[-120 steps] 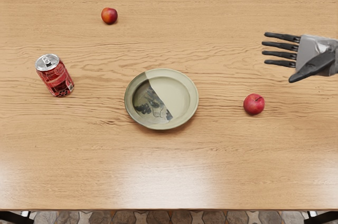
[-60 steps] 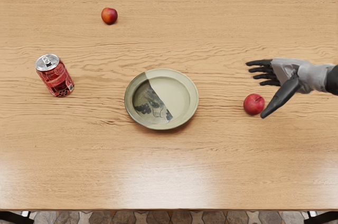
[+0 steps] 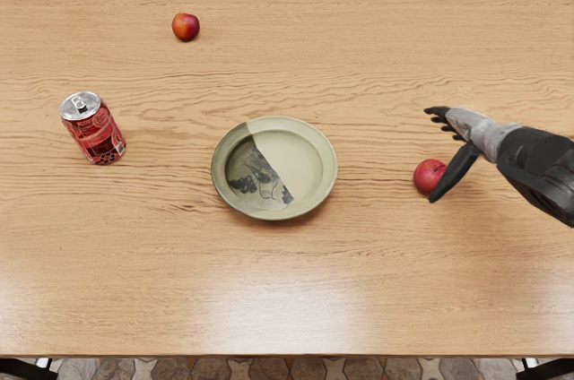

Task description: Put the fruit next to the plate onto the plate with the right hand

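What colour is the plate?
The plate is pale green with a dark grey patch, seen in the head view.

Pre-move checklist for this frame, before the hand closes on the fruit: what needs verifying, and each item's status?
1. Target is the red apple right of the plate, not the far fruit: ok.
2. Right hand is open beside the apple: ok.
3. Fingers wrapped around the apple: not ok, nothing is gripped.
4. Thumb touching the apple's right side: cannot tell.
5. Table between apple and plate free of objects: ok.
6. Soda can out of the way, left of the plate: ok.
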`<state>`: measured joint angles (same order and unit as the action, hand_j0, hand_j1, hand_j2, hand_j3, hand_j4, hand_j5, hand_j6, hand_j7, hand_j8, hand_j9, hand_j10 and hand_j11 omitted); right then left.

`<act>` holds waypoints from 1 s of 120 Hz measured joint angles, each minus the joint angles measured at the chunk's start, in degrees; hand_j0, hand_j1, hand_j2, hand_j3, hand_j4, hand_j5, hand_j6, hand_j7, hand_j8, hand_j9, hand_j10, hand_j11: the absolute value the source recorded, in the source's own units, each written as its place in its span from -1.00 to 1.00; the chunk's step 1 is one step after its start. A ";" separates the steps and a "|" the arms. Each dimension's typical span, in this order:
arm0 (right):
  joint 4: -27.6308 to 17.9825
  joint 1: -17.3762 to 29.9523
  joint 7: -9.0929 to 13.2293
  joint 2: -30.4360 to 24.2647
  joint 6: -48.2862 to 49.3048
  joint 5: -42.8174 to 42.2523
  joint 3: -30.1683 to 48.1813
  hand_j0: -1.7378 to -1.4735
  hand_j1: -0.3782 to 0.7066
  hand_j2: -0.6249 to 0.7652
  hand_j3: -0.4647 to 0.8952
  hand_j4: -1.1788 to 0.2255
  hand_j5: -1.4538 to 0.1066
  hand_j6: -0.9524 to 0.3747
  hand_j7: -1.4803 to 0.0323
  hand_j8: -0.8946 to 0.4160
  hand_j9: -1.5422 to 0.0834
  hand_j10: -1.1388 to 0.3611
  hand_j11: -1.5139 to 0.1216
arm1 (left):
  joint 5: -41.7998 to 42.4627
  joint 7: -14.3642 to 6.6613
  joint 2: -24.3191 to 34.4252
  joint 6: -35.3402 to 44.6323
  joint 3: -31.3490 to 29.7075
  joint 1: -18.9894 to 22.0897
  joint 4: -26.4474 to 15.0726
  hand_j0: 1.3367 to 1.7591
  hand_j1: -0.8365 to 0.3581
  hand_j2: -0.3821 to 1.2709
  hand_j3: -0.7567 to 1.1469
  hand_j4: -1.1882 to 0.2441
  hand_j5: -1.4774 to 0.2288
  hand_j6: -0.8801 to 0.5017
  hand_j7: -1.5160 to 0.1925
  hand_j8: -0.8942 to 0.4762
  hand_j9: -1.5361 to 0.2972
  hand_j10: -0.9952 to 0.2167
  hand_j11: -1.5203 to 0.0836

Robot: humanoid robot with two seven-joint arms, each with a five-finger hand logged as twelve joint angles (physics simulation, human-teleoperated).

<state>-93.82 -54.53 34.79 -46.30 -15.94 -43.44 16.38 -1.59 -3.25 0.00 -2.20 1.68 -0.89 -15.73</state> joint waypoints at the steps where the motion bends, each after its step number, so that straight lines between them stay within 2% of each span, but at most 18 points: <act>1: 0.15 0.11 0.02 0.32 -0.15 -0.29 -0.02 -0.40 -0.84 -0.11 -0.32 0.60 0.78 0.35 0.87 0.28 0.81 0.45 0.77 | 0.00 0.00 0.00 0.00 0.00 0.01 0.00 0.52 0.98 -0.54 -0.21 0.66 0.73 0.27 0.77 0.31 0.68 0.64 0.90; 19: 1.48 3.10 0.16 3.66 -5.32 -4.54 -0.61 -0.40 -0.76 -0.12 -0.32 0.56 0.72 0.30 0.81 0.23 0.76 0.40 0.72 | 0.00 0.00 0.00 0.00 0.00 -0.07 0.00 0.52 0.98 -0.54 -0.21 0.66 0.73 0.27 0.77 0.31 0.68 0.64 0.90; 63: 1.36 6.42 0.21 4.67 -12.27 -6.20 -0.72 -0.40 -0.11 -0.21 -0.32 0.13 0.23 -0.14 0.30 -0.22 0.29 0.01 0.25 | 0.00 0.00 0.00 0.00 0.00 -0.05 0.00 0.52 0.98 -0.54 -0.21 0.66 0.73 0.27 0.77 0.31 0.68 0.64 0.90; 71: 1.05 6.53 0.20 4.65 -12.50 -6.22 -0.67 -0.40 0.02 -0.16 -0.32 0.04 0.12 -0.24 0.19 -0.32 0.18 -0.08 0.14 | 0.00 0.00 0.00 0.00 0.00 0.00 0.00 0.52 0.98 -0.54 -0.21 0.66 0.73 0.27 0.77 0.31 0.68 0.64 0.90; 92: 0.73 6.72 0.20 4.63 -12.67 -6.29 -0.50 -0.39 0.17 0.06 -0.32 -0.11 -0.06 -0.41 0.00 -0.23 0.00 -0.09 -0.04 | 0.00 0.00 0.00 0.00 0.00 -0.06 0.00 0.52 0.98 -0.54 -0.21 0.66 0.73 0.27 0.77 0.31 0.68 0.64 0.90; 104: 0.73 6.82 0.23 4.75 -12.63 -6.31 -0.39 -0.37 0.20 0.09 -0.32 -0.16 -0.12 -0.37 -0.06 -0.18 -0.06 -0.06 -0.11 | -0.01 0.00 0.00 0.00 0.01 -0.01 0.00 0.52 0.98 -0.54 -0.21 0.66 0.73 0.27 0.77 0.31 0.68 0.64 0.90; 120: 1.62 6.90 0.25 5.74 -12.58 -6.70 -0.27 -0.34 0.18 0.16 -0.32 -0.24 -0.12 -0.44 -0.10 -0.26 -0.08 -0.09 -0.16 | -0.01 0.02 0.00 0.00 0.02 -0.07 0.00 0.52 0.98 -0.54 -0.21 0.66 0.73 0.27 0.77 0.31 0.68 0.64 0.90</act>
<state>-92.20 -47.63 35.04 -40.56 -28.52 -50.14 16.11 -1.60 -3.23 0.00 -2.20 1.70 -0.96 -15.73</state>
